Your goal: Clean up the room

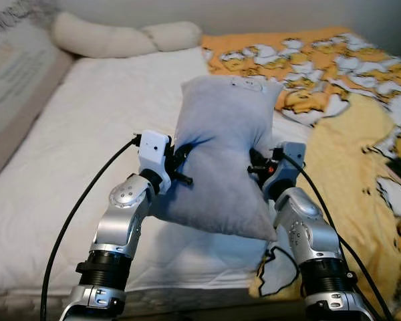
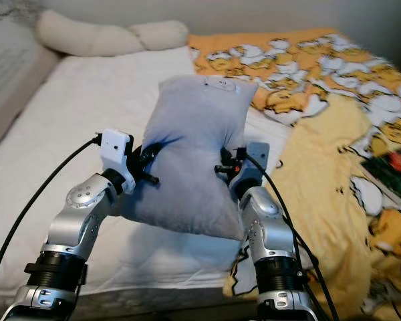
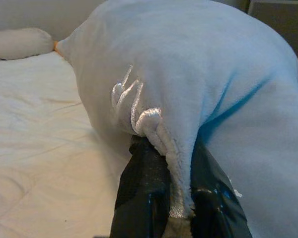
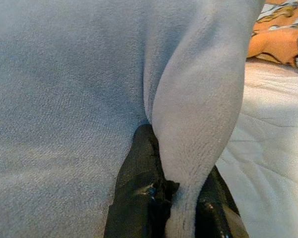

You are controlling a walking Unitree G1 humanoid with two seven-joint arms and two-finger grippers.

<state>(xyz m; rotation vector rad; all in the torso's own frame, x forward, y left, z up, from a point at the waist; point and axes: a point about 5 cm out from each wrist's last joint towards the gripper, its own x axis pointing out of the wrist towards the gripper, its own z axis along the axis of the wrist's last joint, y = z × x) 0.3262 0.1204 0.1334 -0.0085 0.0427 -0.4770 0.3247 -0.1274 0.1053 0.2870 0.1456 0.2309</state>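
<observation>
**Pillow held up between both arms over the bed**

The pillow, pale grey-blue and plush, is the thing in hand. The left gripper has its jaws pinched on a puckered fold of the pillow's edge; the right gripper is clamped the same way on a fold at the opposite side. So both sets of jaws are closed on fabric, not on the stuffing.

From that pinch outward, the pillow hangs upright between the two silver arms, its lower edge sagging down toward the near part of the white mattress — whether it touches there I cannot tell. Beyond it, a cream bolster lies across the head of the bed. To the right a yellow cartoon-print blanket is spread and rumpled, spilling over the bed's side.

I judge the step to be carrying the pillow to its place, probably the head of the bed beside the bolster. The next move calls for both arms to travel together, keeping the pinches level so neither fold slips, then a release once the pillow rests flat.

The head views give the layout — pillow, bed, blanket, bolster. The wrist views supply what those cannot: the black fingers closed tight on a ridge of cloth.
</observation>
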